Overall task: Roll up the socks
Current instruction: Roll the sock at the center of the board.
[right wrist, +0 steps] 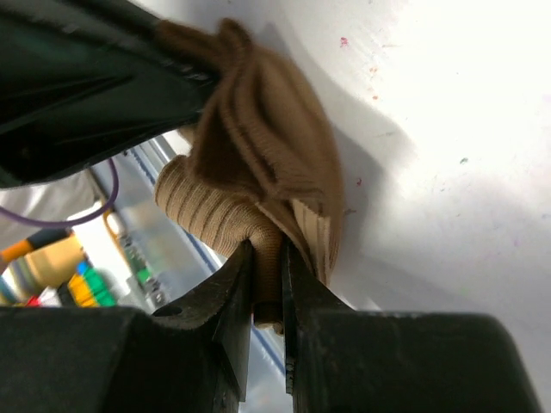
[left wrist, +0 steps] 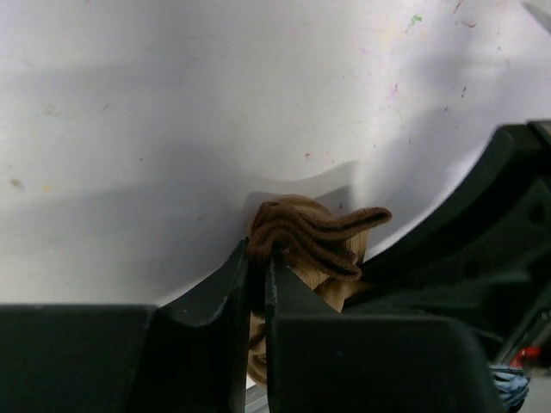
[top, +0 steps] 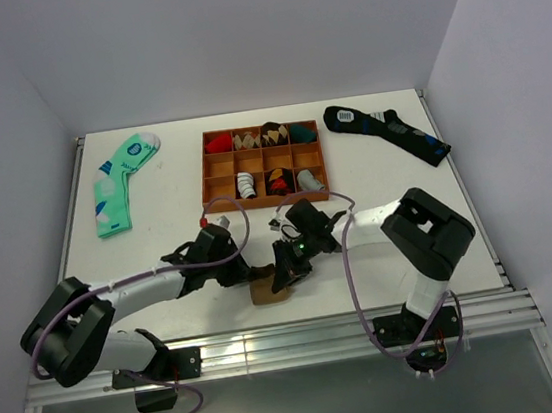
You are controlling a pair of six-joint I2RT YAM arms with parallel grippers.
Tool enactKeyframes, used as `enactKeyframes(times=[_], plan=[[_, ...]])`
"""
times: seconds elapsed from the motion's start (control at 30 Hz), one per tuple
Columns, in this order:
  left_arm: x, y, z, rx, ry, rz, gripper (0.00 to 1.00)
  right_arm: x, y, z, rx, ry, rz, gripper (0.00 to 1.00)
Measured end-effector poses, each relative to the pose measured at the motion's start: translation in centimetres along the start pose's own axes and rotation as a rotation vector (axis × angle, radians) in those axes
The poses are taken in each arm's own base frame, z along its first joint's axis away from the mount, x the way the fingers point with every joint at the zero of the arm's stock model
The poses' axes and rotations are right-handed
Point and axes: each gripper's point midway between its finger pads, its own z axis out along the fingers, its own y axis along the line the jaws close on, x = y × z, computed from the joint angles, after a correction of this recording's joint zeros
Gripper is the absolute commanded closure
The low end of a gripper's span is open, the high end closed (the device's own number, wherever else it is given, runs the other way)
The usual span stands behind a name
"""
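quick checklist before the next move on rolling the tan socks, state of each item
1. Right gripper pinching the tan socks at the ribbed cuff: ok.
2. Left gripper closed on the darker cuff edge: ok, though the bite looks thin.
3. Bundle rolled tight and tucked: not ok; the folds are loose and a cuff flap sticks out.
4. Bundle clear of the table near edge: cannot tell; it sits close.
5. Free compartment in the wooden tray: ok; the near-left one looks empty.
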Motion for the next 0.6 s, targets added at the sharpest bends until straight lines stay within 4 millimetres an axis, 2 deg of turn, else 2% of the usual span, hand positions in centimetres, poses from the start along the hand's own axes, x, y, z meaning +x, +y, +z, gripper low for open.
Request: enactKeyframes(times=[0.17,0.33,0.5,0.6], plan=[[-0.2,-0.4,-1.2,0.030,-0.093,0.027,0.69,0.1,-0.2,-0.1,0.001,0.087,0.042,1.00],[-1.0,-1.1,-2.2,0.079,-0.224,0.053,0.54,1.1,-0.6,-0.7,0.035,0.182,0.102,1.00],[-0.7,-0.5,-2.9,0.104,-0.308,0.065,0.52,2.2,-1.1,-1.4,0.079,0.255,0.153,1.00],[-0.1,-1.2,-3.7,0.153,-0.369,0.103,0.38,2.7,-1.3,-1.8,0.101,0.290,0.178,1.00]])
